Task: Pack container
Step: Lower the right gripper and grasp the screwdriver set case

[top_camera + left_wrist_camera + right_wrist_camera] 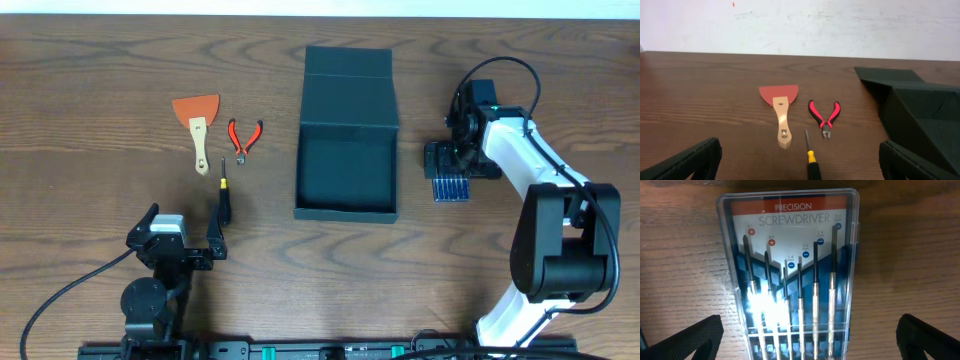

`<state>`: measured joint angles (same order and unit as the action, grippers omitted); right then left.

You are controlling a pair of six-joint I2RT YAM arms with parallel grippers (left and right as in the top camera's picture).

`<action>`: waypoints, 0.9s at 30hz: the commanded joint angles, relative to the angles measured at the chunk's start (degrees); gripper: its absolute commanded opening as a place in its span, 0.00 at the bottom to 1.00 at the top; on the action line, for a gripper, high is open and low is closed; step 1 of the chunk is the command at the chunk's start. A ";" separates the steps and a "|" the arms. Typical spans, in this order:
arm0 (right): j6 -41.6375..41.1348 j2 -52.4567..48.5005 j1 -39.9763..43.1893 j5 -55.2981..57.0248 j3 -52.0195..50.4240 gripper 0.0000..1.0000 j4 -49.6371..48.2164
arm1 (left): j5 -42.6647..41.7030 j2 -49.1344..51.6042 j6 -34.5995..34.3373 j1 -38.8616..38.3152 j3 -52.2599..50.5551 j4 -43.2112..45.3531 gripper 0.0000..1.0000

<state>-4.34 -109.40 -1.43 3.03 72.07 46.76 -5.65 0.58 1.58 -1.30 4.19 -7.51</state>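
The container point(347, 150), a dark teal-green box, lies open mid-table with its flap lid point(348, 65) folded back; its left-hand side shows in the left wrist view point(920, 115). My left gripper point(185, 230) point(802, 167) stands open well above the table, with the black-and-yellow screwdriver point(224, 195) point(812, 160) lying below its fingers, untouched. My right gripper point(455, 160) point(805, 342) is open above a clear case of precision screwdrivers point(450, 185) point(795, 275), its fingers wide on either side and apart from the case.
An orange-bladed scraper with a wooden handle point(197, 125) point(781, 112) and red-and-black pliers point(243, 137) point(824, 116) lie left of the container, beyond the screwdriver. The right arm point(545, 210) reaches in from the front right.
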 commanded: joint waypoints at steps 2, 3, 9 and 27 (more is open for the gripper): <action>-0.31 -2.82 -0.13 -0.11 0.90 0.99 -0.57 | -0.33 -0.35 0.79 -0.17 -0.35 0.00 0.99; -0.28 -3.72 -0.15 -0.17 0.90 0.99 -0.61 | -0.33 -0.35 0.79 -0.17 -0.35 0.00 0.99; 0.33 -8.17 -0.15 -0.72 0.90 0.99 -0.74 | -0.33 -0.35 0.79 -0.17 -0.35 0.00 0.99; 0.31 -8.57 -0.15 -0.96 0.90 0.70 -0.72 | -0.33 -0.35 0.79 -0.17 -0.35 0.00 0.98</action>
<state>-3.88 -114.50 -1.37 1.72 74.11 46.15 -5.65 0.58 1.58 -1.30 4.16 -7.51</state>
